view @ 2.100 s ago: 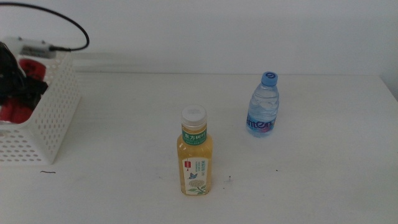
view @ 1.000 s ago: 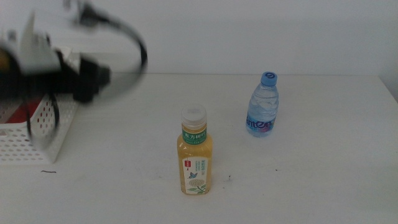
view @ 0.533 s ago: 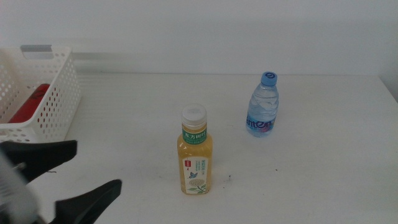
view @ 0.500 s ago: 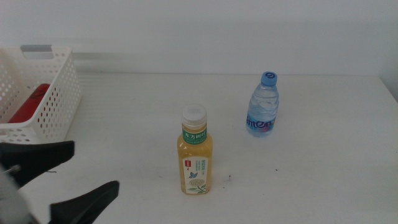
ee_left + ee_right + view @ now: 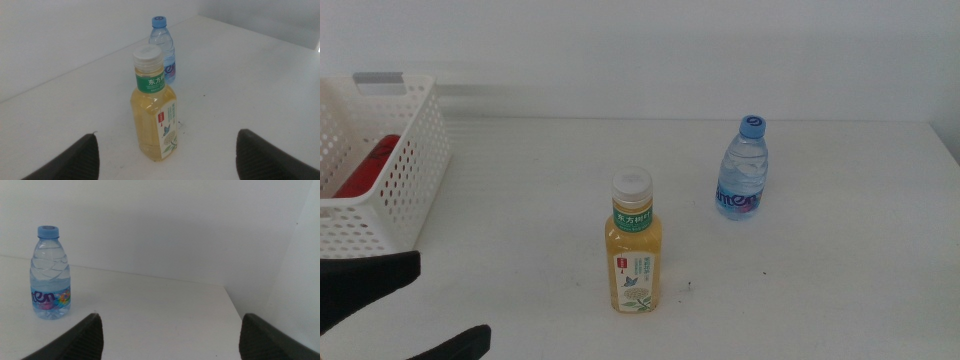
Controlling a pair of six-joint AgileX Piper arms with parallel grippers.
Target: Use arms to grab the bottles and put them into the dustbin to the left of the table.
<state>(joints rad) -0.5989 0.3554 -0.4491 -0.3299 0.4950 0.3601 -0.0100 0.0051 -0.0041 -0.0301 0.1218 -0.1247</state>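
The yellow tea bottle (image 5: 635,245) with its white cap stands upright in the middle of the table (image 5: 820,280). The blue-capped water bottle (image 5: 743,170) stands further back to its right. A red can (image 5: 365,165) lies inside the white dustbin (image 5: 412,170) at the left. My left gripper (image 5: 415,310) is open at the bottom left corner, short of the tea bottle (image 5: 154,105), with nothing held. My right gripper (image 5: 170,316) is open, out of the middle view, and faces the water bottle (image 5: 49,272) from a distance.
The table's back edge (image 5: 948,150) runs close behind the water bottle. A white wall (image 5: 670,50) backs the table. Bare tabletop lies between the dustbin and the tea bottle.
The left arm came out of the dustbin, leaving the red can inside. It rose and swung to the bottom left corner and is now still. Both bottles stayed put.
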